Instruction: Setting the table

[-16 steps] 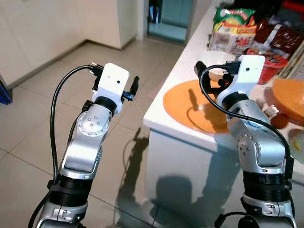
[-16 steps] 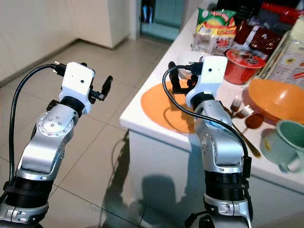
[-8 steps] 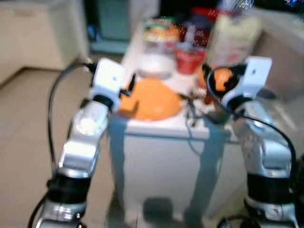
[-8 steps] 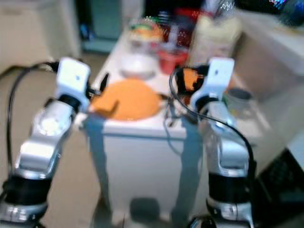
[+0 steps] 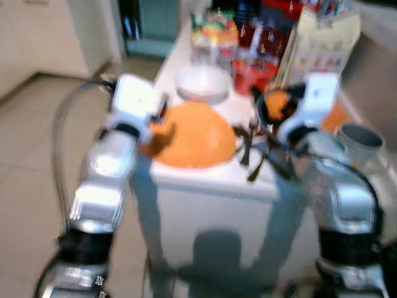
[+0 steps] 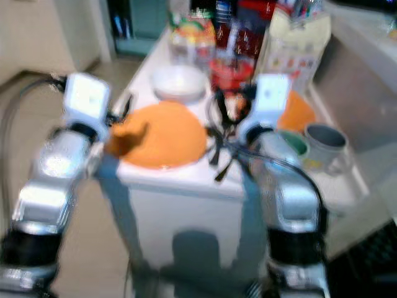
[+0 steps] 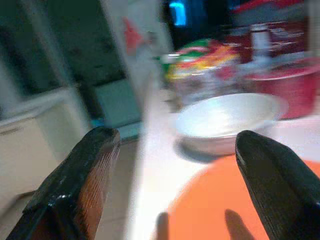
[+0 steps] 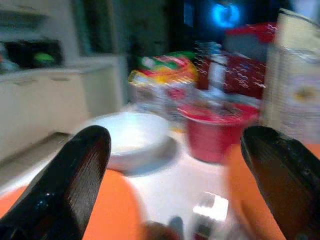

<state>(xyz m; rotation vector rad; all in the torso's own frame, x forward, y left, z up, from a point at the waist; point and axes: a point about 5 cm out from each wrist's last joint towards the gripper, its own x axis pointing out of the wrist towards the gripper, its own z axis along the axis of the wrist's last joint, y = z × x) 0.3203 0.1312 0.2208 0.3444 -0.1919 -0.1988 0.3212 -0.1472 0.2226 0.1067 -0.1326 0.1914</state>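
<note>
While your left gripper (image 7: 175, 170) and right gripper (image 8: 175, 170) hover over the surface (image 5: 211, 177), both sets of fingers (image 7: 85, 180) are spread wide, grasping nothing.

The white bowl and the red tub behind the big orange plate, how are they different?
The white bowl is wide, shallow and plain, while the red tub beside it is narrower, taller and straight-sided. The bowl sits closer to the table's left edge; the tub stands nearer the middle, by the tall carton. Both rest upright on the white table, just beyond the orange plate.
</note>
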